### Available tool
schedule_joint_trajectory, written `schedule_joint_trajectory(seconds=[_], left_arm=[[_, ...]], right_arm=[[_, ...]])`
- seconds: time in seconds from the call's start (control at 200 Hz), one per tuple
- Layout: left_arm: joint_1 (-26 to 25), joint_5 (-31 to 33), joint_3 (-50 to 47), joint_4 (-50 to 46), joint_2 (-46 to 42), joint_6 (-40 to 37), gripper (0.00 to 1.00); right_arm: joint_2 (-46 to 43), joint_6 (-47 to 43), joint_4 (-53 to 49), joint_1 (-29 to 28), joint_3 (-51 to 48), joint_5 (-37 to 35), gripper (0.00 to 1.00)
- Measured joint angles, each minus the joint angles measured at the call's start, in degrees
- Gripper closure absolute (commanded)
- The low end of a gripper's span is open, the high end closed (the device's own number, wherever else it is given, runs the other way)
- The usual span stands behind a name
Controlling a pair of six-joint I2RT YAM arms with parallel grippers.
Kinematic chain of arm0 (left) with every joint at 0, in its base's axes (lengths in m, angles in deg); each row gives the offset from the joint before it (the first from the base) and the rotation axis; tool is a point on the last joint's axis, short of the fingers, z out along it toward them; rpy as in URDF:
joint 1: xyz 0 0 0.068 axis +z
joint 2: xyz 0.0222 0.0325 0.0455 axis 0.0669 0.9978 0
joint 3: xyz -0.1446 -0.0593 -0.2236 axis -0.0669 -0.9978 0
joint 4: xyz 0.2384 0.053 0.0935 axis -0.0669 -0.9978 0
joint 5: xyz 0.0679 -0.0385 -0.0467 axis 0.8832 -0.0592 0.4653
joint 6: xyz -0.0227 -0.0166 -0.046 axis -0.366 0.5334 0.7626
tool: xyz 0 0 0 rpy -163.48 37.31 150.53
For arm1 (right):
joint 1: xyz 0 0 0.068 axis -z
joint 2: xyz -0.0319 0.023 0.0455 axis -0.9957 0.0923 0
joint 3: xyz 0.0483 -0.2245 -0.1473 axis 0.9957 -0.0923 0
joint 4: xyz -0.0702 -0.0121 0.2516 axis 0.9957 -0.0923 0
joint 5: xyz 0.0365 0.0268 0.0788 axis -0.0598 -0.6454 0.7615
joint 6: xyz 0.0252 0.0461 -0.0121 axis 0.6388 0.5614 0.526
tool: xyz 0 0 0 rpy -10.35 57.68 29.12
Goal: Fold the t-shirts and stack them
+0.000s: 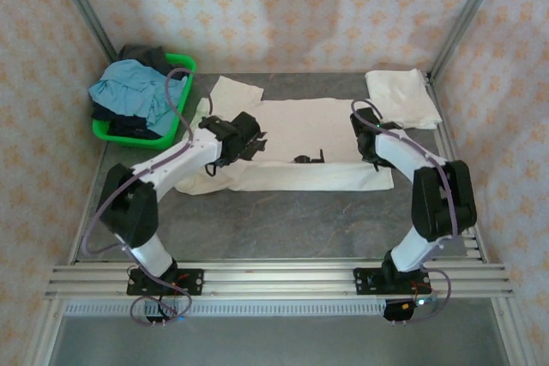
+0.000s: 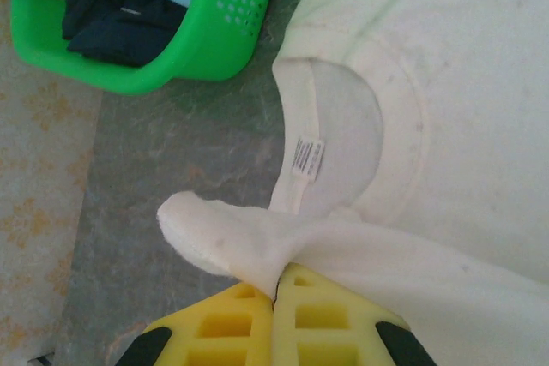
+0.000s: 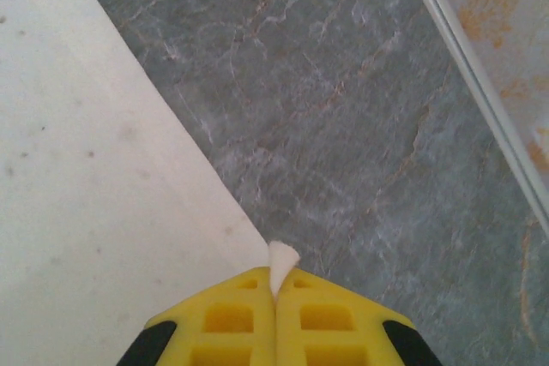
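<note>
A cream t-shirt (image 1: pixel 304 130) with a black graphic lies spread across the middle of the table, its near half folded over. My left gripper (image 1: pixel 233 145) is shut on the shirt's shoulder fabric (image 2: pixel 232 242) beside the collar and its label (image 2: pixel 307 159). At the shirt's right end my right gripper (image 1: pixel 371 145) is shut on a corner of the hem (image 3: pixel 281 259), a small tip of cloth poking out between the yellow fingers (image 3: pixel 236 319). A second cream t-shirt (image 1: pixel 401 97) lies folded at the back right.
A green basket (image 1: pixel 182 70) at the back left holds a light blue garment (image 1: pixel 133 92) and dark garments (image 2: pixel 111 15). Grey stone-patterned table (image 3: pixel 360 109) runs to a metal frame rail (image 3: pixel 476 83) on the right.
</note>
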Motion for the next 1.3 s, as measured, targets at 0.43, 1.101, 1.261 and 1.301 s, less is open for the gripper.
schedule_joint_trajectory(seconds=[0.43,1.101,1.261,1.301], left_arm=[[3.2,-0.7,6.3,2.3,12.1,-5.7,0.52],[9.1,-14.6,-22.7,14.0,-7.6,-5.0,0.57],[12.7,-19.8,-25.5,18.6,-3.3,-5.0,0.88],[13.5,-21.0,-25.9,19.7,-3.3,-5.0,0.94]], right_arm=[[10.3,-1.5,-2.0,0.0,7.1,-1.2,0.79],[0.9,1.7,2.5,-5.0,-4.5,10.1,0.48],[3.5,5.2,5.4,-1.8,-7.4,14.5,0.55],[2.3,6.2,7.0,-0.7,-8.7,15.9,0.56]])
